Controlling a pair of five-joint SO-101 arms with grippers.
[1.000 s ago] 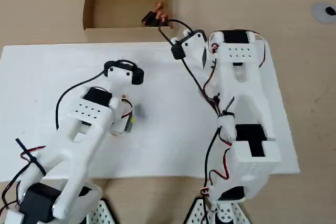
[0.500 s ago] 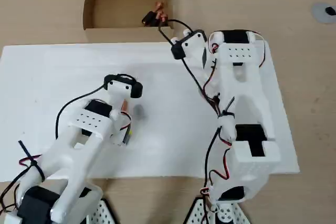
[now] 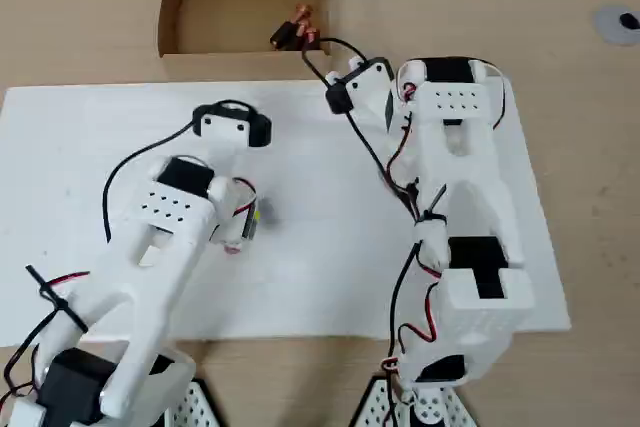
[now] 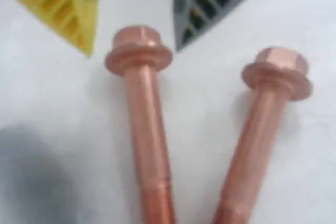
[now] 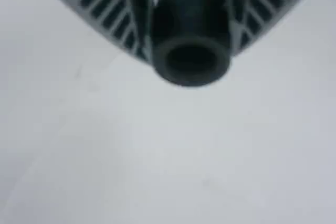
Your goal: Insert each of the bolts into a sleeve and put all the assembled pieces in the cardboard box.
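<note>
Bolts [image 4: 140,124]: copper. My left tool [image 4: 133,50]: one ribbed side yellow, the other grey. Sleeve [image 5: 191,65] in my right tool [image 5: 189,53]: black, against grey ribbing.

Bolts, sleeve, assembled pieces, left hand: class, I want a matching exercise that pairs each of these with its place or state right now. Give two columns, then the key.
Column one:
1. bare bolts
2. sleeve
3. assembled pieces
4. left hand

Column two:
A. inside the cardboard box
B. open, above the bolt heads
C. lying side by side on the white sheet
D. clamped in the right hand

Pairs: 1-C, 2-D, 3-A, 4-B.
</note>
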